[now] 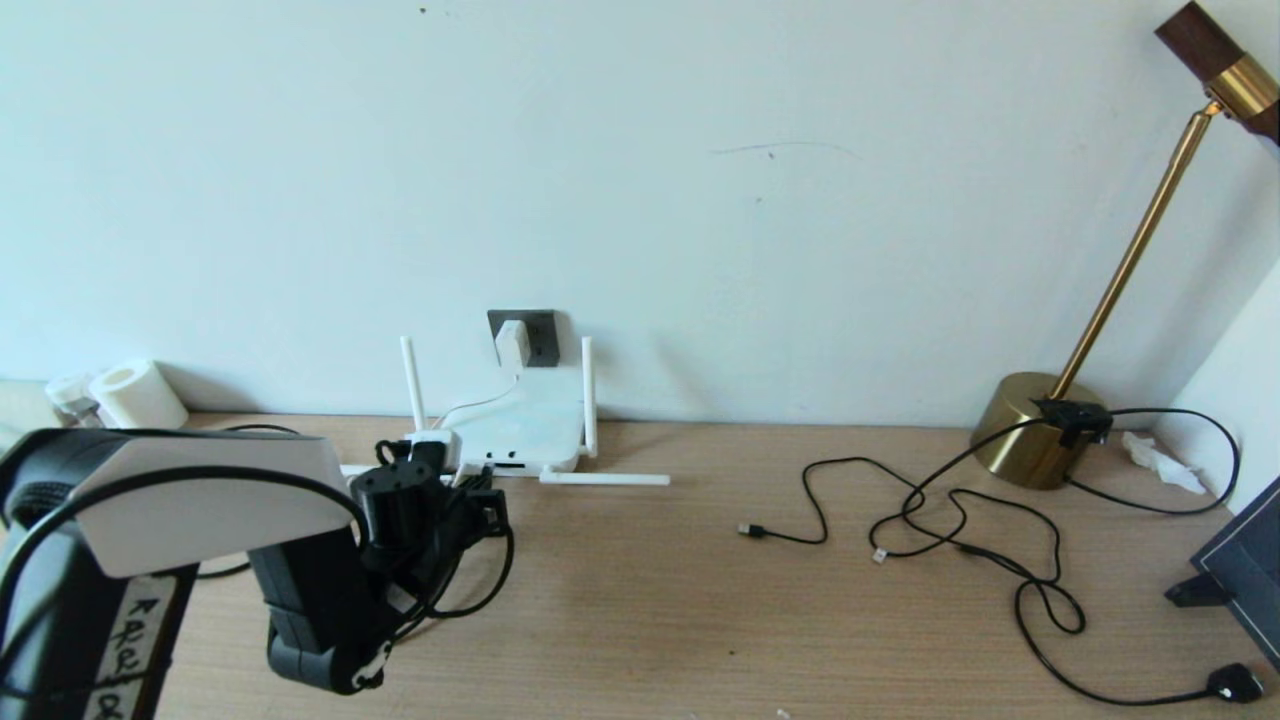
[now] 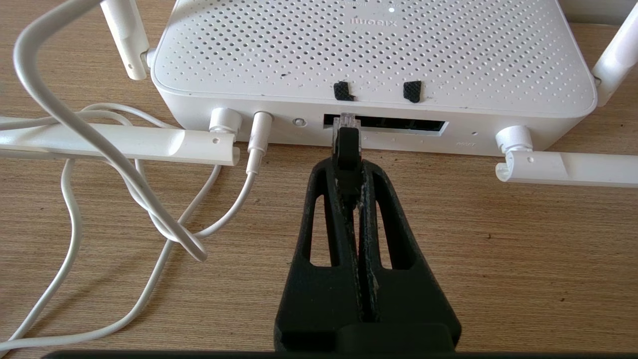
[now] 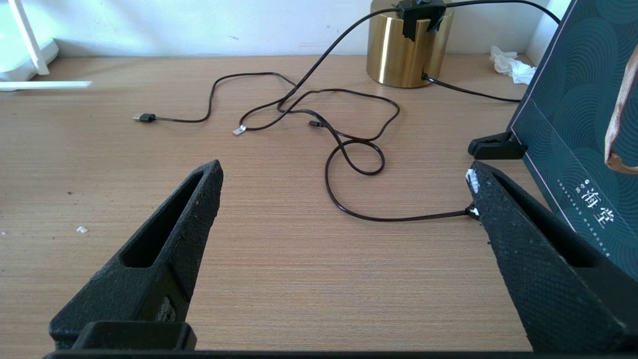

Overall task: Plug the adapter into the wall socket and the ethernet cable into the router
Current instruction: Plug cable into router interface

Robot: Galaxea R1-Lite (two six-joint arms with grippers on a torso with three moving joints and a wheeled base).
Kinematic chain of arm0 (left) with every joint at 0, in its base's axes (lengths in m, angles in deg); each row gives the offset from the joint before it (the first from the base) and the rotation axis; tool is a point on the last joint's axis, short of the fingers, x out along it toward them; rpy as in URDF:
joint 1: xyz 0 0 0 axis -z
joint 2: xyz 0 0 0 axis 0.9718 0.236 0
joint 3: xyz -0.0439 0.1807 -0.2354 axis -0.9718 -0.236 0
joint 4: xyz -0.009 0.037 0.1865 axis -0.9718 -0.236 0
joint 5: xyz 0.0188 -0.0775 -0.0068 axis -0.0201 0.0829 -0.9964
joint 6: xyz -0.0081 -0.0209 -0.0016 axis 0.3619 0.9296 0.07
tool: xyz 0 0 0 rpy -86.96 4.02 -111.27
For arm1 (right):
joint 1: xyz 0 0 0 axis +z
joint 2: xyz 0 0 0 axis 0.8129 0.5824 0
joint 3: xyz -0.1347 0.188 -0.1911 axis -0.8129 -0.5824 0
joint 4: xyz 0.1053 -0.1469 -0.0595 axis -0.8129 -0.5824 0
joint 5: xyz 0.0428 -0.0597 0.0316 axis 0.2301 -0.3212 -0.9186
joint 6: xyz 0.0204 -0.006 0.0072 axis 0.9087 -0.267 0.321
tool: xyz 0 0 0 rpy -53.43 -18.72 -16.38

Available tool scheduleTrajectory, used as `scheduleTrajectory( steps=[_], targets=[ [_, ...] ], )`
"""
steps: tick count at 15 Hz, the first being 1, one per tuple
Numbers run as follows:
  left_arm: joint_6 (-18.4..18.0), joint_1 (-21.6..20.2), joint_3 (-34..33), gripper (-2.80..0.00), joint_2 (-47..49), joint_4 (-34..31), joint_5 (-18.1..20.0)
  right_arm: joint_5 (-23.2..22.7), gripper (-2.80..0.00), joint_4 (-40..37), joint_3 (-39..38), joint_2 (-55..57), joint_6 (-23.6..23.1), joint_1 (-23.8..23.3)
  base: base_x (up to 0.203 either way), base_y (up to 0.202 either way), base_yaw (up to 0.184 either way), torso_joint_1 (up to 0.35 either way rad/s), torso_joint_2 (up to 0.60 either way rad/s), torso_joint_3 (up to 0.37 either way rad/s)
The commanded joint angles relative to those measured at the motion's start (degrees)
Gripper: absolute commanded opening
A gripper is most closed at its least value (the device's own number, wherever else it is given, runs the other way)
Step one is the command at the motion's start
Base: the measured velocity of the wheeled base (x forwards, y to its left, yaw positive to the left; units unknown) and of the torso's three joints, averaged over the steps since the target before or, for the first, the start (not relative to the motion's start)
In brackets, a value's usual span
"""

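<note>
Your left gripper (image 2: 347, 167) is clamped on the ethernet cable (image 2: 345, 142), its clear plug at the router (image 2: 374, 55) port mouth; any tilt could jam the clip, while your right gripper (image 3: 344, 199) idles agape.

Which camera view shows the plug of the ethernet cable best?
The left wrist view: the ethernet cable's clear plug sits at the router port opening, pinched in the left hand. In the head view the arm hides it; the right wrist view misses it.
</note>
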Motion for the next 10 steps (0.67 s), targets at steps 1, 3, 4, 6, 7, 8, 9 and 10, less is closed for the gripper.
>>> scheduleTrajectory(
  steps=[1,3,4,6,7,8,9,10],
  targets=[
    [0.05,0.01,0.22,-2.8,0.21,0.5,-0.08,0.0,0.0,0.02,0.0,0.09,0.03,0.02,0.0,0.0,0.0,0.0,0.0,0.0],
    [0.05,0.01,0.61,-2.8,0.42,0.5,-0.08,0.0,0.0,0.02,0.0,0.09,0.03,0.02,0.0,0.0,0.0,0.0,0.0,0.0],
    [0.05,0.01,0.75,-2.8,0.56,0.5,-0.08,0.0,0.0,0.02,0.0,0.09,0.03,0.02,0.0,0.0,0.0,0.0,0.0,0.0],
    [0.05,0.01,0.75,-2.8,0.56,0.5,-0.08,0.0,0.0,0.02,0.0,0.09,0.03,0.02,0.0,0.0,0.0,0.0,0.0,0.0],
    [0.05,0.01,0.75,-2.8,0.56,0.5,-0.08,0.0,0.0,0.02,0.0,0.09,0.03,0.02,0.0,0.0,0.0,0.0,0.0,0.0],
    [0.05,0.01,0.75,-2.8,0.56,0.5,-0.08,0.0,0.0,0.02,0.0,0.09,0.03,0.02,0.0,0.0,0.0,0.0,0.0,0.0],
    [0.05,0.01,0.75,-2.8,0.56,0.5,-0.08,0.0,0.0,0.02,0.0,0.09,0.03,0.02,0.0,0.0,0.0,0.0,0.0,0.0],
    [0.05,0.01,0.75,-2.8,0.56,0.5,-0.08,0.0,0.0,0.02,0.0,0.06,0.03,0.02,0.0,0.0,0.0,0.0,0.0,0.0]
  ],
)
